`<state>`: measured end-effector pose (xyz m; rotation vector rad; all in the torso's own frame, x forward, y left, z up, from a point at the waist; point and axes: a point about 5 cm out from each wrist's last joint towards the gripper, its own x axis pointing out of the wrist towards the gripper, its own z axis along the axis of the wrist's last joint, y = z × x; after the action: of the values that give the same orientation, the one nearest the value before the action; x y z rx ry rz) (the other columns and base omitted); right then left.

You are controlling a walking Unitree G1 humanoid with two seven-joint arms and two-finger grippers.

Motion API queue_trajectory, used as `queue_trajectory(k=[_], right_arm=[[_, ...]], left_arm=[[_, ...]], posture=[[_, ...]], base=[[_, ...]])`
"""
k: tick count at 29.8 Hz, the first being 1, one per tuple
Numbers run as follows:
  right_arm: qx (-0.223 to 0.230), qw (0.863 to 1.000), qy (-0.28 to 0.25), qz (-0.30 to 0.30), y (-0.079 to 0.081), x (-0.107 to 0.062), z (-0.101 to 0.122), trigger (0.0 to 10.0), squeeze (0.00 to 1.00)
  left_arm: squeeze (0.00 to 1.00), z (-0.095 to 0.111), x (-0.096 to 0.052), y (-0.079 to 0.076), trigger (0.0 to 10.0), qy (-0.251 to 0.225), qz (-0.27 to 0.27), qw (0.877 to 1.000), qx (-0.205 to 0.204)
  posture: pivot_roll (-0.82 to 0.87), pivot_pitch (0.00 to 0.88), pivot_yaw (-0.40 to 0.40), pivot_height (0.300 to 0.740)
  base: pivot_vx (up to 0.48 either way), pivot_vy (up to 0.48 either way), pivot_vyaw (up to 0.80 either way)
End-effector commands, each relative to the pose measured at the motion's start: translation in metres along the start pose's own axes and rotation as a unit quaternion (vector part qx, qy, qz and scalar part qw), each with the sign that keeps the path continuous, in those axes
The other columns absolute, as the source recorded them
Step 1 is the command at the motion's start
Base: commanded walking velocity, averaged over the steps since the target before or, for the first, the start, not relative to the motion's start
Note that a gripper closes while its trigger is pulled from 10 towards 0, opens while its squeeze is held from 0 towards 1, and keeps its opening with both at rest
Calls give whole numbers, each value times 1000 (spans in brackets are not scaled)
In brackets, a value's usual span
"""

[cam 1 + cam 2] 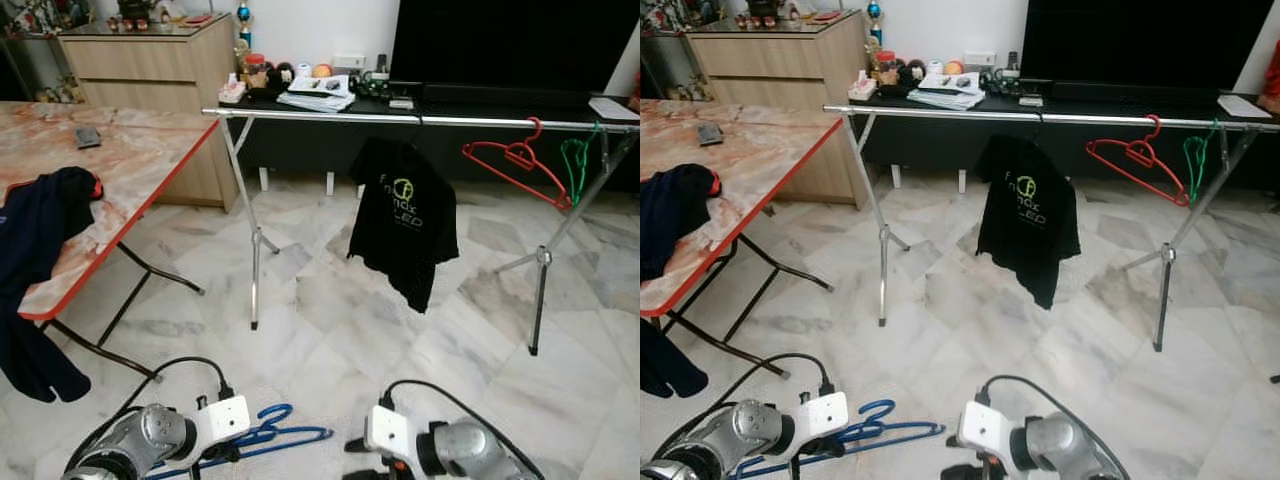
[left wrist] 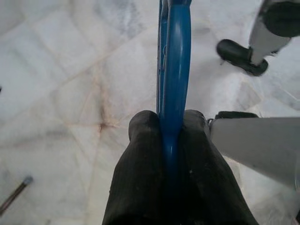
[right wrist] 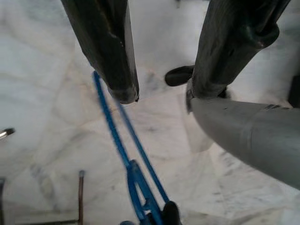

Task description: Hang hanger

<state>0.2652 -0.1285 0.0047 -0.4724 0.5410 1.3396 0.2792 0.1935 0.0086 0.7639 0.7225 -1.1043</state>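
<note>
A blue hanger (image 1: 262,432) is clamped low in the left hand (image 2: 171,140), ready for the rail (image 1: 400,117); the right hand (image 3: 164,89) is spread wide, empty.

The blue hanger (image 1: 262,432) runs off the bottom edge, its lower bar tucked behind the left arm — in the left wrist view its top is cropped too. The bench (image 1: 120,160) is cut off at the left edge. Lettering on the black shirt (image 1: 404,220) is too small to read, and the sideboard clutter (image 1: 300,82) is just blobs.
</note>
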Motion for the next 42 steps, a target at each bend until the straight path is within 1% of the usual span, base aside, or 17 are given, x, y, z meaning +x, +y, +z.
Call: queue_trajectory(k=[1, 5, 7, 8, 11, 17, 19, 20, 23, 26, 30, 32, 35, 39, 40, 41, 42], right_arm=[[-16, 1000, -4, 1, 0, 4, 5, 10000, 0], [-8, 1000, -15, 21, 4, 9, 8, 10000, 0], [-18, 998, -5, 51, 10, 12, 7, 10000, 0], [-27, 998, -7, 50, 11, 15, 9, 10000, 0], [-31, 999, -7, 30, 9, 18, 11, 10000, 0], [-31, 999, -10, 24, 8, 19, 12, 10000, 0], [-38, 999, -6, -4, 5, 20, 13, 10000, 0], [-43, 999, -3, -31, 2, 19, 13, 10000, 0], [-38, 998, -6, -54, -1, 19, 13, 10000, 0], [-25, 999, -13, -47, 0, 19, 13, 10000, 0], [-12, 999, -21, -31, 2, 19, 13, 10000, 0], [3, 1000, -28, -1, 4, 19, 14, 10000, 0], [17, 999, -37, 14, 4, 19, 15, 10000, 0], [11, 999, -40, 7, 2, 18, 17, 10000, 0], [12, 999, -41, 8, 2, 18, 18, 8588, 0], [10, 999, -45, 5, 1, 19, 19, 2863, 0], [9, 999, -48, 3, 0, 19, 20, 1725, 0]], left_arm=[[0, 8, -7, 7, 10000, -12, -28, 999, 14], [0, 14, -10, 10, 10000, -29, -44, 999, 7], [0, 17, -11, 12, 10000, -33, -46, 998, 11], [0, 20, -12, 13, 10000, -37, -52, 998, 17], [0, 26, -15, 16, 10000, -45, -61, 997, 23], [0, 33, -22, 19, 10000, -52, -82, 995, 32], [0, 37, -24, 19, 10000, -58, -87, 994, 35], [0, 40, -24, 18, 10000, -60, -95, 993, 41], [0, 43, -25, 18, 10000, -62, -106, 991, 49], [0, 46, -27, 17, 10000, -56, -116, 990, 61], [0, 47, -27, 17, 10000, -54, -116, 990, 62], [0, 49, -29, 16, 10000, -54, -120, 989, 65], [0, 52, -31, 15, 10000, -56, -122, 989, 68], [0, 55, -35, 16, 10000, -55, -122, 988, 72], [0, 55, -35, 16, 10000, -54, -122, 988, 73], [0, 55, -36, 16, 10000, -54, -122, 988, 74], [0, 55, -36, 16, 10000, -53, -123, 988, 75]], posture=[[54, 0, -13, 740], [62, 0, -16, 740], [65, 0, -17, 740], [65, 0, -17, 740], [73, 0, -18, 740], [83, 0, -19, 740], [83, 0, -19, 740], [85, 0, -20, 740], [89, 0, -20, 740], [91, 0, -20, 740], [92, 0, -20, 740], [98, 0, -19, 740], [116, 0, -23, 740], [125, 0, -24, 740], [131, 0, -23, 740], [132, 0, -22, 740], [133, 0, -21, 740]], base=[[0, 0, 0], [0, 0, 0], [0, 0, 0], [0, 0, 0], [0, 0, 0], [0, 0, 0], [0, 0, 0], [0, 0, 0], [0, 0, 0], [0, 0, 0], [0, 0, 0], [0, 0, 0], [0, 0, 0], [0, 0, 0], [0, 0, 0], [0, 0, 0], [0, 0, 0]])
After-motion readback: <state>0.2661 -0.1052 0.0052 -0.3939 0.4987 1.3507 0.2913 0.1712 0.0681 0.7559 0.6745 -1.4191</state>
